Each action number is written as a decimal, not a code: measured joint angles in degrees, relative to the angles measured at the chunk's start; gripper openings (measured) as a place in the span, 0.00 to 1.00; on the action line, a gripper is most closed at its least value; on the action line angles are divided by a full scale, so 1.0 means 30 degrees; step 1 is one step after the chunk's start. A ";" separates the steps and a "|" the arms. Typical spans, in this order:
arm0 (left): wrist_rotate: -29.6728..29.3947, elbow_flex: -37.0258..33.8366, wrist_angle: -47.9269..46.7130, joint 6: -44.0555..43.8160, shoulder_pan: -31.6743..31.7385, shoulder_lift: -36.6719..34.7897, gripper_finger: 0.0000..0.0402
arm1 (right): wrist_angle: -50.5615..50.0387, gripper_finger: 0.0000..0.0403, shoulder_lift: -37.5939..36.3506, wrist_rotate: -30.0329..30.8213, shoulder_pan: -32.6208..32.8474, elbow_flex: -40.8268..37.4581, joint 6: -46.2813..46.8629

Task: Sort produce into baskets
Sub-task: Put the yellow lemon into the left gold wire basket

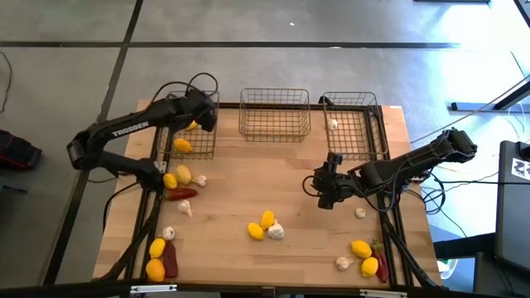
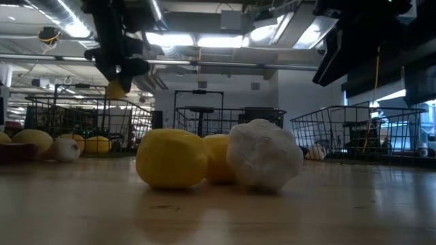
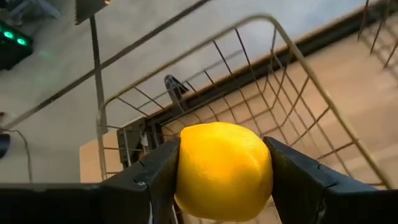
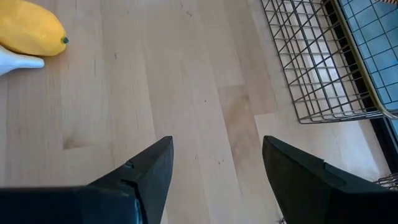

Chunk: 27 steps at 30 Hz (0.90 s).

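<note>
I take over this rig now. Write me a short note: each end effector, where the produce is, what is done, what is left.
Left end effector: shut on a lemon, above the left basket.
Right end effector: open, empty, over bare table near the right basket.
Done: two lemons lie in the left basket, one garlic bulb in the right.
Middle basket: empty.
Left: lemons, garlic and chili peppers scattered on the table.

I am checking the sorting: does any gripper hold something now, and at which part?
The left gripper holds a lemon by its two opposite sides, above the left basket. The right gripper is open and holds nothing.
</note>
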 joint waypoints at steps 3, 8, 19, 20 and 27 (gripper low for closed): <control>0.0408 0.0000 -0.0006 0.0670 0.0181 0.0854 0.51 | 0.0000 0.60 0.0007 -0.0007 -0.0006 -0.0006 0.0007; 0.0516 0.0000 -0.0569 0.1125 0.0509 0.2167 0.51 | -0.0001 0.60 0.0007 -0.0176 -0.0001 -0.0007 0.0146; 0.1976 0.0000 -0.2033 0.1464 0.0979 0.4211 0.51 | 0.0015 0.60 0.0007 -0.0260 -0.0006 -0.0007 0.0533; 0.1979 0.0000 -0.2076 0.1488 0.0979 0.4313 0.51 | 0.0007 0.60 0.0007 -0.0323 -0.0007 -0.0007 0.0552; 0.1986 0.0000 -0.2651 0.2353 0.1059 0.4353 0.51 | 0.0036 0.60 0.0014 -0.0509 0.0000 -0.0007 0.0561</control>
